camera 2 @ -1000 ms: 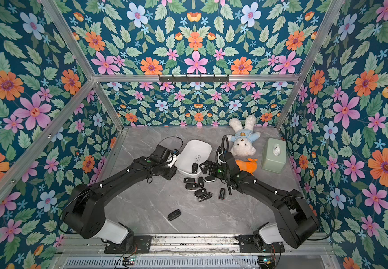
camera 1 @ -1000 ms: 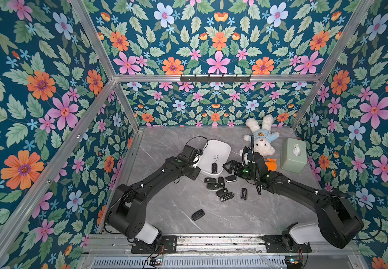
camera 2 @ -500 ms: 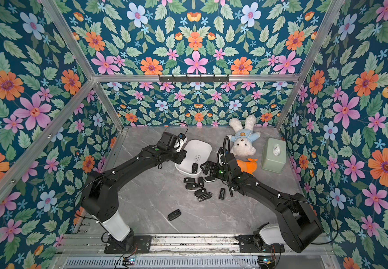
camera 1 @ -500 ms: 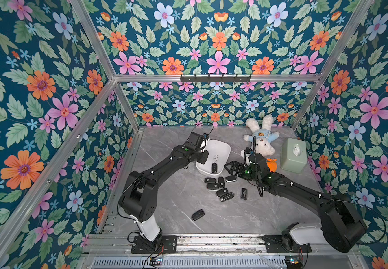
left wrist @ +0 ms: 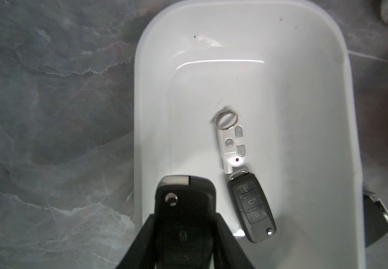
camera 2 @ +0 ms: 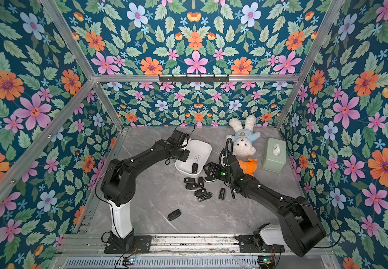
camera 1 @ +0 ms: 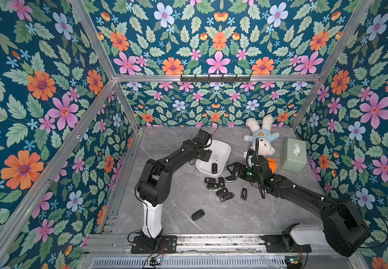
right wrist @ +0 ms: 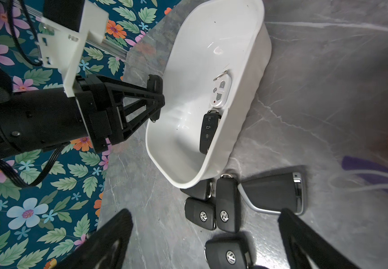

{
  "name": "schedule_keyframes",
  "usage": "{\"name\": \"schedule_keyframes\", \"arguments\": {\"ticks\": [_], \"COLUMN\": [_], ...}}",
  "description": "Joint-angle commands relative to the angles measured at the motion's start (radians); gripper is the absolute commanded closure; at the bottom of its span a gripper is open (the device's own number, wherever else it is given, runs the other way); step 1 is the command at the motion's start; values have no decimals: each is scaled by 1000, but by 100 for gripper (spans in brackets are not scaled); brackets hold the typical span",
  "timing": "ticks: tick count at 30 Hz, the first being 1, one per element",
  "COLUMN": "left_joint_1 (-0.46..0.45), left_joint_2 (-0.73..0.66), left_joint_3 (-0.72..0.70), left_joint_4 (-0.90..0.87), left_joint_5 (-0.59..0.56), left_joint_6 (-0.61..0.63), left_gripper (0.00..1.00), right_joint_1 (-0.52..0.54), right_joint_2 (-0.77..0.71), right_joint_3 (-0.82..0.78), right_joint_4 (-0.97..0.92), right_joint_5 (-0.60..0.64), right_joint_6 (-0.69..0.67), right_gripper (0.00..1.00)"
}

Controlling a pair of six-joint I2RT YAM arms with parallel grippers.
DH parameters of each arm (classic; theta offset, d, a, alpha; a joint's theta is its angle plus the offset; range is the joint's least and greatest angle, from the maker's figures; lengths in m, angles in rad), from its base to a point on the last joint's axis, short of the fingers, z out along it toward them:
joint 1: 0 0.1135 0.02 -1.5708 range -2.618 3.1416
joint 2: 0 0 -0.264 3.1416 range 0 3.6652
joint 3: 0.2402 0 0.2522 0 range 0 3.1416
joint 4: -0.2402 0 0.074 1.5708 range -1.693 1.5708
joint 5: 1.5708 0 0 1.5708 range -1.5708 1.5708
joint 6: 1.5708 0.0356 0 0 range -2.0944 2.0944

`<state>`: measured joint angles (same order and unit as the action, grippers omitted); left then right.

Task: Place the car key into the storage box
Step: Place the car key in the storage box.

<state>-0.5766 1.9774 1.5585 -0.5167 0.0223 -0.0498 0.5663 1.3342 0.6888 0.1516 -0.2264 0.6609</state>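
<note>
The white storage box (camera 1: 226,146) (camera 2: 206,146) stands mid-table, and a black car key (left wrist: 251,207) and a silver fob (left wrist: 231,142) lie inside it. My left gripper (camera 1: 206,154) (left wrist: 185,223) is shut on another black car key (left wrist: 185,205), held just over the box's left rim. In the right wrist view this held key (right wrist: 154,80) sits at the rim (right wrist: 162,109). My right gripper (camera 1: 231,168) (right wrist: 206,242) hangs open, low over a cluster of black keys (camera 1: 218,186) (right wrist: 226,209) beside the box, and holds nothing.
A single key (camera 1: 197,214) lies toward the front and another (camera 1: 243,193) right of the cluster. A plush rabbit (camera 1: 259,139), an orange toy (camera 1: 271,164) and a pale green tissue box (camera 1: 292,154) stand at the back right. Flowered walls enclose the table.
My left arm has risen and swung from beside the box to its rim, carrying the black key. The right arm has stayed in place, open.
</note>
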Motion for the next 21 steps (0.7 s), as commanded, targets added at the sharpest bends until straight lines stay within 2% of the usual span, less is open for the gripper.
{"name": "schedule_keyframes", "arguments": {"ticks": [1, 14, 21], "left_joint_1": [-12, -28, -31], "left_joint_2": [24, 162, 180], "left_joint_3": [22, 106, 108], "left_joint_4": [-54, -144, -140], "left_joint_5": [-20, -56, -45], "left_joint_6": [2, -8, -18], "left_gripper": [61, 60, 57], "right_joint_1": [-1, -11, -14], "right_joint_2": [-2, -15, -19], "right_joint_3": [-2, -13, -11], "right_joint_4": [19, 16, 16], "right_joint_5": [14, 17, 15], "right_joint_6": [-9, -10, -10], "right_gripper": [1, 1, 1]}}
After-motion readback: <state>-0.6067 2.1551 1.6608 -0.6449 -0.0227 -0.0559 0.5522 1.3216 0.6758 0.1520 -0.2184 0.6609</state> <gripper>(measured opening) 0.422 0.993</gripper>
